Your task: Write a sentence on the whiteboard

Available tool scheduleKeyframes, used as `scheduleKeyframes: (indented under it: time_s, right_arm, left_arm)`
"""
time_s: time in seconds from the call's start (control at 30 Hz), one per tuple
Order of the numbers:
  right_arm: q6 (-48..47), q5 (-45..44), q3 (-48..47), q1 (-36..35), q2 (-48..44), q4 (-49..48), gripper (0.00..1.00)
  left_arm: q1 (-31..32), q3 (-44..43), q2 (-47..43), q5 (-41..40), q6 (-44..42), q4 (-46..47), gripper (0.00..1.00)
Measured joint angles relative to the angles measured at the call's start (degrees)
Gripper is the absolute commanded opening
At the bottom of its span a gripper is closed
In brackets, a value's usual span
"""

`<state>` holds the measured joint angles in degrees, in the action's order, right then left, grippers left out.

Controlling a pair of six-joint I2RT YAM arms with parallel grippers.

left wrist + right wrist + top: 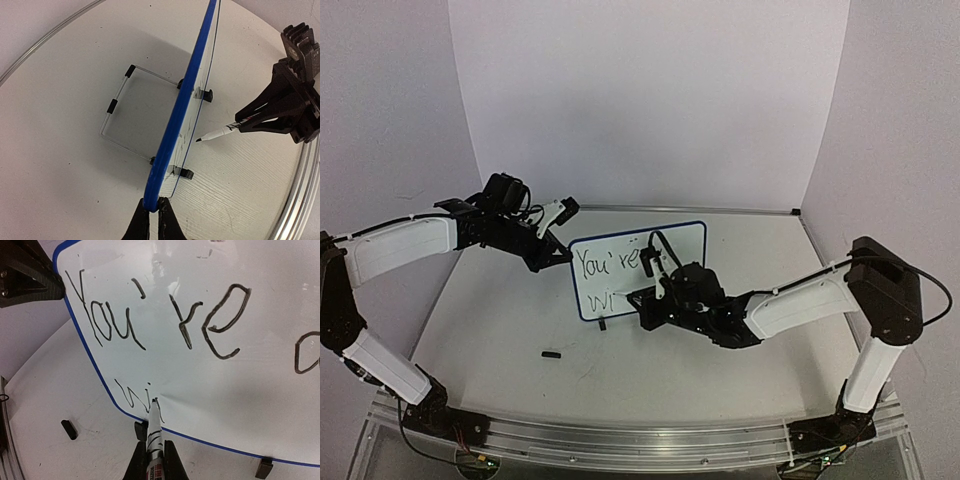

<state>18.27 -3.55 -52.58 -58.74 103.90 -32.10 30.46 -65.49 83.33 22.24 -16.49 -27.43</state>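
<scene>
Whiteboard (682, 245): stands on the table (490, 320) between the two arms, leaning back a little on two black feet (186, 173), with a wire stand (116, 107) behind it.
Sentence (165, 320): black marker lettering on the board face. The upper row reads "You're", followed by a letter that is cut off at the edge of the right wrist view. The lower row so far reads "Wi".
Left gripper (151, 204): clenched on the board's blue frame at its upper left corner, one finger on each side.
Right gripper (154, 452): clamped around a marker (154, 432), in front of the board's lower left part.
Marker tip: on the white surface just right of the "i", near the bottom frame.
Black piece (552, 353): small, lying on the table in front of the board, apart from both arms.
</scene>
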Motion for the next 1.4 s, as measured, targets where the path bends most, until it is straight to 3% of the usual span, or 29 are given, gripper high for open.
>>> scheduleKeyframes:
  time_s: [0.67, 1.4]
  right_arm:
    - [0.7, -0.7, -1.4, 0.0, 4.6, 2.2, 0.00]
    - [0.6, -3.9, -2.1, -0.2, 2.2, 3.4, 0.00]
  left_arm:
    - [0.0, 0.0, 0.0, 0.0, 0.0, 0.0, 0.00]
    - [0.0, 0.0, 0.0, -0.1, 0.0, 0.0, 0.00]
